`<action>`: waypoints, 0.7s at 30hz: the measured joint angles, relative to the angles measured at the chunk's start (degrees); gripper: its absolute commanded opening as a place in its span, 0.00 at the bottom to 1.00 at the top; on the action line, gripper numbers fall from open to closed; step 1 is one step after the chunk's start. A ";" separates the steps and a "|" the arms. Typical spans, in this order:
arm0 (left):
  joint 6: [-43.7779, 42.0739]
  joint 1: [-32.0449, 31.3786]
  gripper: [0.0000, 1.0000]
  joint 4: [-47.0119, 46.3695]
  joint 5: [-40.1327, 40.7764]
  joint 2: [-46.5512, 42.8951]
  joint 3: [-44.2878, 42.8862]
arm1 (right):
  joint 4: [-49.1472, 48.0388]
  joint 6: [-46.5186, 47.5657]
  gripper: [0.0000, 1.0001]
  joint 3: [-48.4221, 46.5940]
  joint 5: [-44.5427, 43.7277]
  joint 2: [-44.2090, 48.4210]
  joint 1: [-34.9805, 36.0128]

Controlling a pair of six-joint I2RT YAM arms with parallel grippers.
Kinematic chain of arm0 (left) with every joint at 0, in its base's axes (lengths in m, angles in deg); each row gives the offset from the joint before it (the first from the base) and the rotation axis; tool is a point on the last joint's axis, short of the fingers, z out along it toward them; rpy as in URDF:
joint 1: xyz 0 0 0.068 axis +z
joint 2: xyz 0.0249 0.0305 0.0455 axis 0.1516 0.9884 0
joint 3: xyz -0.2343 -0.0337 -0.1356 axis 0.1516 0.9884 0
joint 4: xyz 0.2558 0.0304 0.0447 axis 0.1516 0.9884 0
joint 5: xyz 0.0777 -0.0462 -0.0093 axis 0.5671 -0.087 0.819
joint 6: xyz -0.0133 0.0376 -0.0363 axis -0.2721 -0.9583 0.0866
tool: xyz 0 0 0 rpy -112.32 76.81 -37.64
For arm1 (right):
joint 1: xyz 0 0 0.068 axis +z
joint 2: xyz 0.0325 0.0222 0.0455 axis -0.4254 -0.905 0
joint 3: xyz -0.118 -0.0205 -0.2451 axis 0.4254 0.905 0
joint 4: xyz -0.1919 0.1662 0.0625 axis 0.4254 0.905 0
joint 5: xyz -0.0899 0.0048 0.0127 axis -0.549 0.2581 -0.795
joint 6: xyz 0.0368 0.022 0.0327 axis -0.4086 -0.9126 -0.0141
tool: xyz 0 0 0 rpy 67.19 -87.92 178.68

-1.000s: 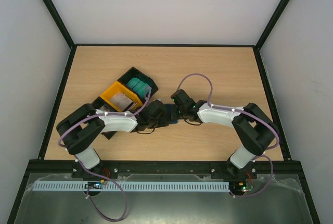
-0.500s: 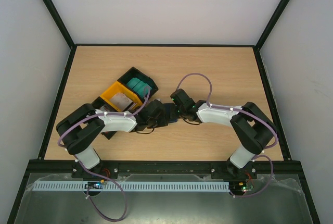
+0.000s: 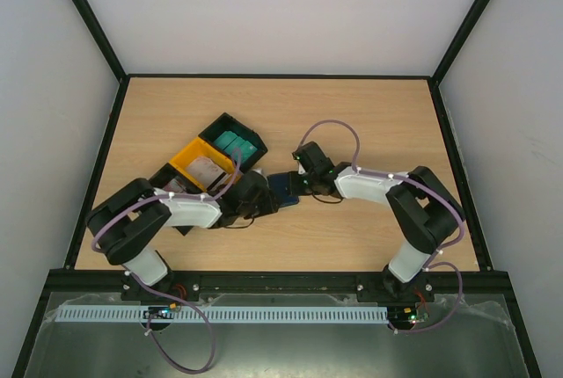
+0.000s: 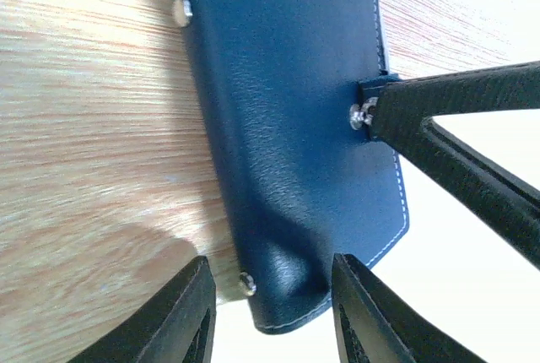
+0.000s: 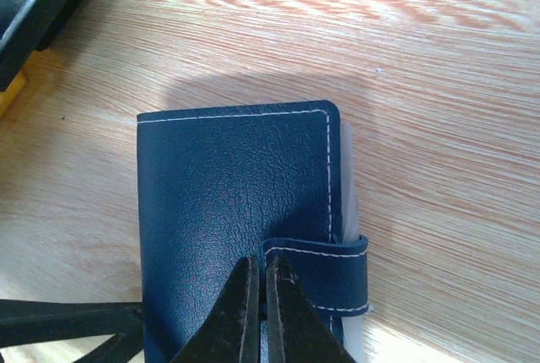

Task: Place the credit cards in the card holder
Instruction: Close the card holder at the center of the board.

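The card holder (image 3: 281,188), a navy wallet, lies folded shut on the table between my two grippers. In the right wrist view (image 5: 228,203) its snap tab (image 5: 325,274) wraps the open side, where a whitish edge shows. My right gripper (image 5: 263,283) is pinched nearly shut on the tab's end. In the left wrist view the card holder (image 4: 287,110) lies flat and my left gripper (image 4: 270,287) is open, its fingers either side of the near corner. Teal credit cards (image 3: 233,142) and a whitish card with red marks (image 3: 208,170) lie in the tray.
The black-and-yellow three-compartment tray (image 3: 190,158) sits just left of the card holder, close to my left arm; its corner shows in the right wrist view (image 5: 34,8). A black frame edges the table.
The card holder and both grippers have shifted slightly left. My left arm has drawn back toward the tray, so more of the card holder shows from above.
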 measured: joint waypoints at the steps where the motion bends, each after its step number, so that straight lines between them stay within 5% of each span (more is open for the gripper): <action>1: 0.20 0.31 0.42 -0.70 -0.22 -0.52 0.83 | -0.02 0.42 0.02 -0.04 1.38 -0.13 -0.57; 11: 1.38 4.35 0.48 -1.57 -1.75 -3.17 3.30 | 0.00 5.64 0.02 -1.60 14.53 -2.99 -5.51; 21: 0.74 5.97 0.43 -3.19 -3.08 -1.22 2.38 | 1.90 7.76 0.02 -3.50 17.03 -4.55 -6.29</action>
